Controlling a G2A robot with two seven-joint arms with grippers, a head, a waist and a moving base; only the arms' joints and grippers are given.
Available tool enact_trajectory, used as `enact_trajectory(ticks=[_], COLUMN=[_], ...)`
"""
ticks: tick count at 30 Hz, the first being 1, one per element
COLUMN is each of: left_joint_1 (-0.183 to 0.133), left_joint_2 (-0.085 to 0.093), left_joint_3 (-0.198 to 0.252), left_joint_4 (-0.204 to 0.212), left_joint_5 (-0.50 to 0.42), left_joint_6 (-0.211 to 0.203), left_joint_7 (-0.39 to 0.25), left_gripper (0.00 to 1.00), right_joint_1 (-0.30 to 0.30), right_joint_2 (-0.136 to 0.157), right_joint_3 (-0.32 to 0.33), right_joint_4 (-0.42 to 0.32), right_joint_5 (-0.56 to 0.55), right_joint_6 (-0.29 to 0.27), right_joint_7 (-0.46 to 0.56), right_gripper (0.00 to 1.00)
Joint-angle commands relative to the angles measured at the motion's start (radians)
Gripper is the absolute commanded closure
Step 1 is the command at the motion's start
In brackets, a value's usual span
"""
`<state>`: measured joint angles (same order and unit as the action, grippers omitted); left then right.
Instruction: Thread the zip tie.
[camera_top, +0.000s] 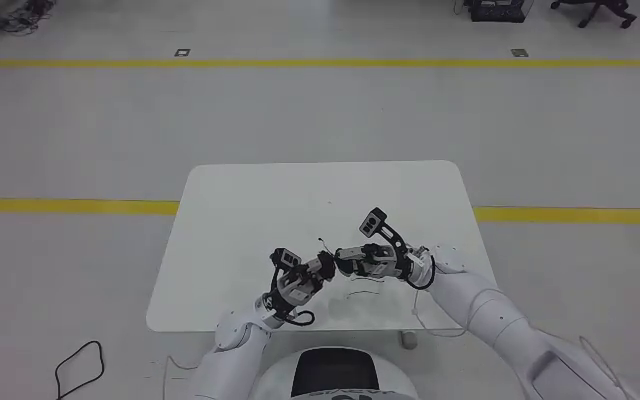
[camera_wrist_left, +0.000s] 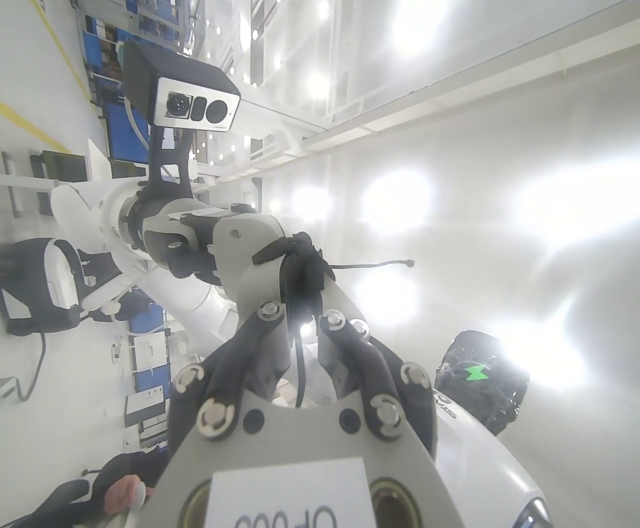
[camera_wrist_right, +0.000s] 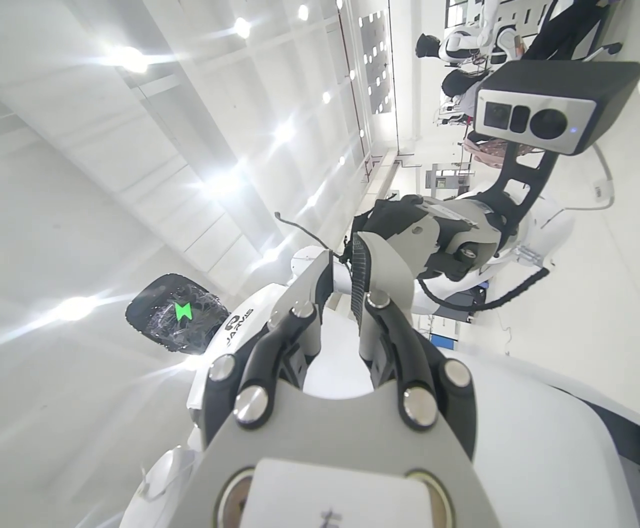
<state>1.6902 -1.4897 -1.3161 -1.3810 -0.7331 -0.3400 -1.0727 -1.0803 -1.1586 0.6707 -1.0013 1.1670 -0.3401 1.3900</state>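
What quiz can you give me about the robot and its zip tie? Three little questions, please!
1. True or false: the left gripper and the right gripper sit at opposite ends of the table.
2. What colour is the zip tie? A white, B black, C yellow.
3. How many grippers hold the zip tie?
Key: 1 false, they meet; 2 B; 3 one.

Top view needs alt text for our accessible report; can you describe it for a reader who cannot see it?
The left gripper and right gripper meet tip to tip above the near part of a white table, the left shut and the right closing on a thin black zip tie whose free end pokes out between them. Yellow lines cross the pale floor beyond.
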Motion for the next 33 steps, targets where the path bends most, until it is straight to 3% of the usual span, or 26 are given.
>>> enact_trajectory(ticks=[1, 12, 33], left_joint_1=[-0.001, -0.007, -0.004], left_joint_2=[-0.002, -0.008, -0.013], left_joint_3=[0.0, -0.002, -0.013], left_joint_4=[0.005, 0.024, 0.033], left_joint_5=[-0.006, -0.009, -0.007], left_joint_6=[0.0, 0.0, 0.0], left_joint_7=[-0.003, -0.011, -0.013], left_gripper=[1.0, 1.0, 1.0], right_joint_1=[-0.003, -0.021, -0.03], right_joint_2=[0.0, -0.001, -0.009], right_joint_3=[0.007, 0.042, 0.081], right_joint_4=[-0.002, -0.009, 0.018], right_joint_5=[-0.007, -0.051, -0.109], right_joint_6=[0.0, 0.0, 0.0], right_joint_7=[0.0, 0.0, 0.0], right_gripper=[0.91, 1.0, 1.0])
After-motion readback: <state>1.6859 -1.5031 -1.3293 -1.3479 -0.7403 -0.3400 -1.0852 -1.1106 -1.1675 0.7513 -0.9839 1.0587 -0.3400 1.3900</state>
